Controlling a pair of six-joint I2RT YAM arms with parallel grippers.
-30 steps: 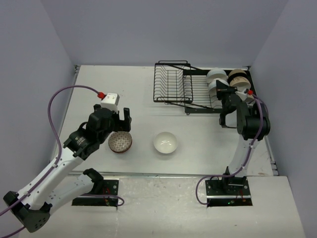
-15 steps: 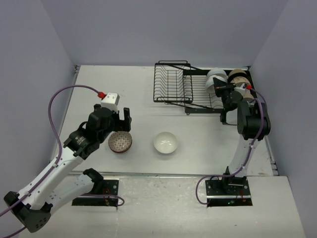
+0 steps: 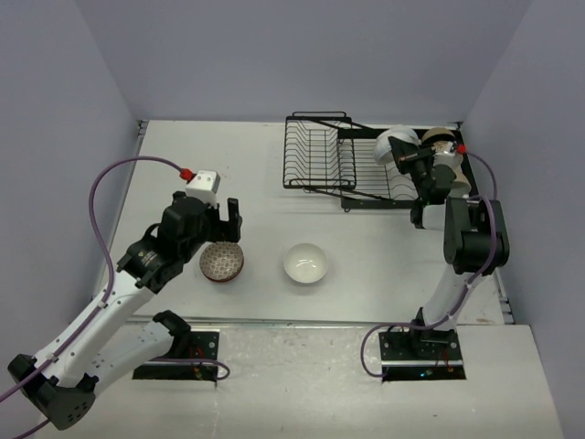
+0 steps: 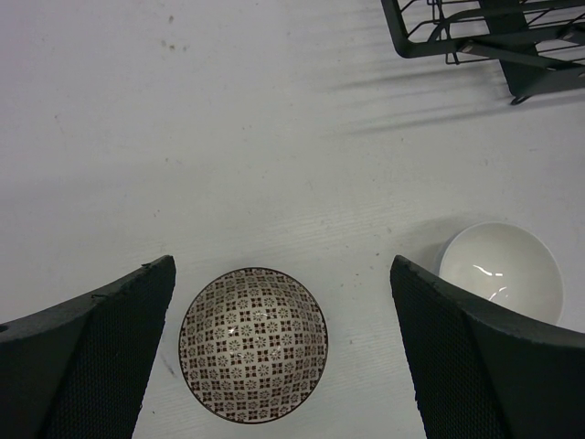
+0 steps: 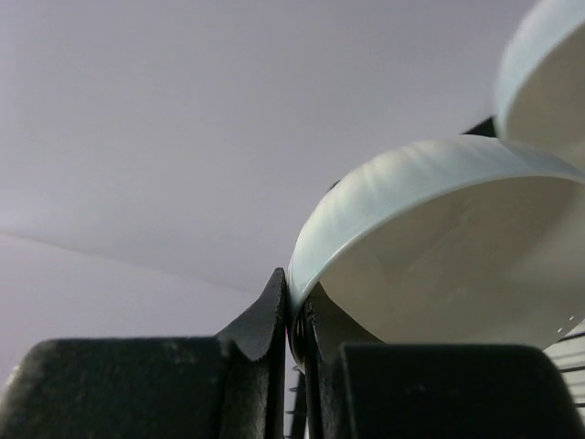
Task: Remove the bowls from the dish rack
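White ceramic sits pinched between the closed jaws of the right gripper [image 5: 294, 315], which over the last second has stayed at the dish rack [image 3: 318, 155] and begun to lift the racked white bowl [image 5: 430, 247] by its rim, so I judge a third unloading is starting. The left gripper [image 3: 225, 222] hovers wide open over the patterned bowl [image 4: 253, 343], beside the plain white bowl [image 3: 305, 262] on the pale table [image 3: 228, 165], between bare lavender-grey walls [image 3: 302, 55].

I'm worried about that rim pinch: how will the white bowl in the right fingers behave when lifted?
The white bowl looks stiff and glossy, so probably slippery. The right fingers pinch only its rim, so it may pivot. It looks ceramic, likely chipping if dropped.
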